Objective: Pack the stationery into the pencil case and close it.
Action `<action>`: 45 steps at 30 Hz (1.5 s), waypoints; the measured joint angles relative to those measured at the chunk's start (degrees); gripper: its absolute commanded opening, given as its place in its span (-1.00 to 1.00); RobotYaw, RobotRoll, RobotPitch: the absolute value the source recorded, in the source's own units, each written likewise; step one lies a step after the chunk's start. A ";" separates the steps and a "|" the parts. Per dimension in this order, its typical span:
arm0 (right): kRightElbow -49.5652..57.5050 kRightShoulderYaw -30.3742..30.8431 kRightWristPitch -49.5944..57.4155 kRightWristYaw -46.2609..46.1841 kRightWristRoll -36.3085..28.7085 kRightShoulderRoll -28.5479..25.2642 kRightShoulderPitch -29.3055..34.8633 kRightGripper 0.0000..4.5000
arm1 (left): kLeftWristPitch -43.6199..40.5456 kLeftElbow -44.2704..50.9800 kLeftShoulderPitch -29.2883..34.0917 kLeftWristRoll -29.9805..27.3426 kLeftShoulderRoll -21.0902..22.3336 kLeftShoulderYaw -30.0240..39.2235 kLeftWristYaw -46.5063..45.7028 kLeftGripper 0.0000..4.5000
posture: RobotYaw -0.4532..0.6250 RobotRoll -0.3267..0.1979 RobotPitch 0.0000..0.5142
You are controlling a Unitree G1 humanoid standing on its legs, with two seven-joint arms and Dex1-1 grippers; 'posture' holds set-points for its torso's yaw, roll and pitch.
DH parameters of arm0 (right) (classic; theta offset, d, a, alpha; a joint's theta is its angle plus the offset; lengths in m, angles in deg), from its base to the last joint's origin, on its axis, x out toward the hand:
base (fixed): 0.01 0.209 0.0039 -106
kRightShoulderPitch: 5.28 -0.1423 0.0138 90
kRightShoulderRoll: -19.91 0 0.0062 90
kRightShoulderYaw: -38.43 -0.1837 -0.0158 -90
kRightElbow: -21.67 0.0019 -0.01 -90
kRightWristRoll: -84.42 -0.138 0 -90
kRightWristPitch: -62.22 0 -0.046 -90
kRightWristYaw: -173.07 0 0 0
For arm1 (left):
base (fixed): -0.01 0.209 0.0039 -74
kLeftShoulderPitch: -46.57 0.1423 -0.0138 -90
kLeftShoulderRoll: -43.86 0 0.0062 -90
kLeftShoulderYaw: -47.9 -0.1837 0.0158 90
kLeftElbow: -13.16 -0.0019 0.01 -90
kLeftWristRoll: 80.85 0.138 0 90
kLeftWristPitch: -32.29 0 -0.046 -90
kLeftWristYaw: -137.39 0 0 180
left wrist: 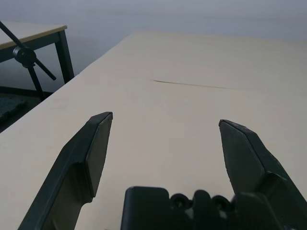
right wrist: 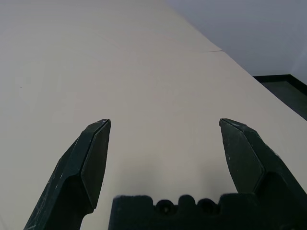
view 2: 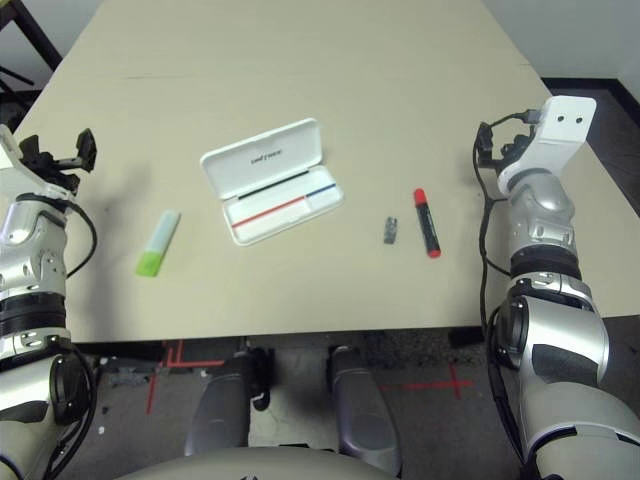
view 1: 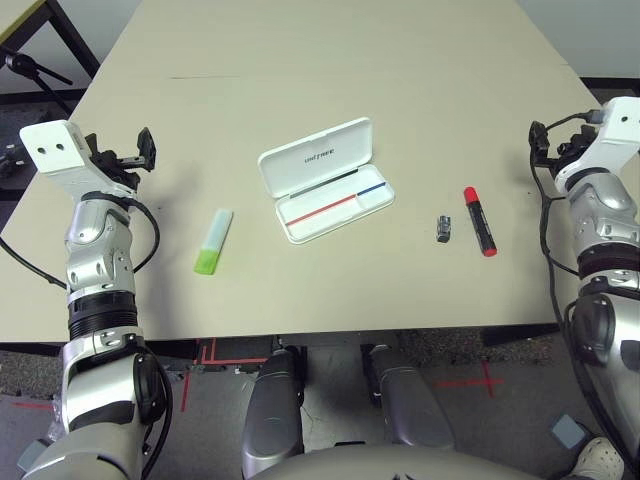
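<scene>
The white pencil case (view 1: pixel 325 180) lies open in the middle of the table, lid folded back, a red and blue stripe showing inside. To its left rests the pale green highlighter (view 1: pixel 213 241) with its bright green cap toward me. On the case's right lie the small black-and-silver clip (view 1: pixel 444 228) and the black marker with red ends (view 1: pixel 479 221). My left gripper (left wrist: pixel 165 125) hovers open over the table's left edge, far from the highlighter. Over the right edge my right gripper (right wrist: pixel 164 125) is open too, with nothing between its fingers.
The beige table (view 1: pixel 330 70) stretches far back beyond the case. A black stand (left wrist: pixel 29 57) and another table stand off the left side. Dark floor lies past the right edge.
</scene>
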 measured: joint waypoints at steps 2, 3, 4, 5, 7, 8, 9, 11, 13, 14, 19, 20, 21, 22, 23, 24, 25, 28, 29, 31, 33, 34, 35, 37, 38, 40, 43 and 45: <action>0.00 0.00 -0.02 0.08 0.00 0.00 0.01 1.00 | -0.19 0.44 0.05 -0.11 0.08 0.02 0.03 0.99 | -0.28 0.25 -0.19; 0.00 0.00 -0.04 0.16 0.00 0.00 0.01 1.00 | -0.38 0.80 0.12 -0.19 0.15 0.02 0.04 0.99 | -0.28 0.25 -0.18; 0.00 0.01 -0.04 0.24 0.01 0.00 0.00 1.00 | -0.59 1.20 0.21 -0.31 0.24 0.03 0.04 0.99 | -0.27 0.25 -0.18; 0.00 0.01 -0.05 0.28 0.01 -0.01 0.00 1.00 | -0.73 1.59 0.30 -0.38 0.28 0.04 0.04 0.99 | -0.27 0.25 -0.18; -0.02 0.18 -0.09 0.49 0.10 -0.01 -0.02 1.00 | -1.04 2.46 0.37 -0.49 0.32 0.04 0.04 0.99 | -0.27 0.25 -0.18; -0.09 0.32 -0.15 0.61 0.13 -0.01 -0.06 1.00 | -1.12 2.60 0.38 -0.54 0.34 0.05 0.04 0.99 | -0.25 0.25 -0.18; -0.21 0.43 -0.17 0.66 0.15 -0.01 -0.14 1.00 | -1.25 2.72 0.46 -0.57 0.34 0.05 0.04 0.99 | -0.24 0.25 -0.18; -0.25 0.59 -0.34 0.78 0.17 0.08 -0.30 1.00 | -1.52 3.25 1.09 -0.64 0.35 0.06 0.06 0.99 | -0.24 0.25 -0.19; -0.25 0.73 -0.57 0.80 0.17 0.56 -0.49 1.00 | -1.92 4.17 2.14 -0.74 0.46 0.14 0.24 0.99 | -0.23 0.25 -0.20; -0.24 0.84 -0.60 0.80 0.17 0.93 -0.53 1.00 | -2.13 4.23 2.35 -0.79 0.68 0.21 0.42 0.99 | -0.21 0.25 -0.20; -0.28 1.69 -0.66 1.33 0.44 2.30 -1.12 1.00 | -2.43 4.36 2.58 -0.94 2.45 1.63 0.67 0.99 | -0.18 0.25 -0.18; -0.29 1.80 -0.66 1.71 0.52 2.30 -1.26 1.00 | -2.59 4.58 2.74 -1.14 2.45 2.20 0.57 0.99 | -0.19 0.25 -0.17; -0.39 1.93 -0.66 2.27 0.67 2.27 -1.50 1.00 | -2.79 4.72 2.94 -1.35 2.49 2.52 0.57 0.99 | -0.19 0.25 -0.17; -0.42 2.16 -0.66 2.69 0.70 2.25 -1.75 1.00 | -2.96 4.75 3.05 -1.51 2.54 2.67 0.63 0.99 | -0.19 0.25 -0.17; -0.42 2.41 -0.66 3.17 0.81 2.25 -2.03 1.00 | -3.04 4.74 3.12 -1.61 2.66 2.68 0.80 0.99 | -0.19 0.25 -0.17; -0.42 2.68 -0.66 3.71 0.85 2.22 -2.27 1.00 | -3.04 4.74 3.14 -1.63 2.81 2.68 1.02 0.99 | -0.18 0.25 -0.17; -0.41 2.92 -0.65 4.40 0.86 2.16 -2.37 1.00 | -3.06 4.75 3.14 -1.65 2.97 2.68 1.14 0.99 | -0.18 0.25 -0.17; -0.22 3.47 0.07 8.60 0.82 1.96 -2.38 1.00 | -3.66 4.96 3.14 -1.89 3.36 2.82 1.57 0.99 | -0.19 0.25 -0.17; 0.13 3.75 0.71 10.63 0.81 1.86 -2.36 1.00 | -4.17 5.26 3.23 -1.99 3.50 2.80 2.01 0.99 | -0.18 0.25 -0.16; 1.94 5.13 2.67 15.70 0.76 1.45 -2.13 1.00 | -5.99 6.85 4.11 -2.58 4.50 2.60 4.00 0.99 | -0.18 0.25 -0.16; 5.32 6.90 5.41 22.28 0.65 0.13 -1.12 1.00 | -8.96 9.49 4.81 -3.60 5.96 2.00 7.17 0.99 | -0.17 0.25 -0.15; 6.73 7.70 6.54 24.74 0.62 -0.43 -0.63 1.00 | -10.17 10.86 5.05 -4.15 6.50 1.72 8.44 0.99 | -0.16 0.25 -0.15; 8.70 8.48 7.99 27.68 0.55 -0.91 0.03 1.00 | -11.95 12.74 5.64 -4.86 7.36 1.20 10.00 0.99 | -0.16 0.25 -0.15; 12.32 10.10 10.69 32.58 0.09 -1.77 1.54 1.00 | -15.45 16.72 7.21 -6.35 8.61 0.18 13.18 0.99 | -0.15 0.25 -0.15; 14.05 10.68 12.10 34.55 -0.02 -1.93 2.24 1.00 | -17.26 18.74 8.08 -7.11 9.19 -0.29 14.65 0.99 | -0.15 0.25 -0.14; 17.18 12.00 14.83 38.31 -0.41 -2.67 3.45 1.00 | -20.97 23.26 10.15 -8.50 10.52 -1.61 17.83 0.99 | -0.14 0.25 -0.13; 21.08 13.17 18.04 42.11 -0.78 -3.09 4.64 1.00 | -25.54 28.65 12.45 -10.47 12.10 -3.02 21.51 0.99 | -0.13 0.25 -0.11; 24.14 14.27 20.10 44.59 -1.23 -3.28 5.51 1.00 | -28.56 33.14 14.08 -12.23 13.00 -4.21 23.91 0.99 | -0.12 0.25 -0.10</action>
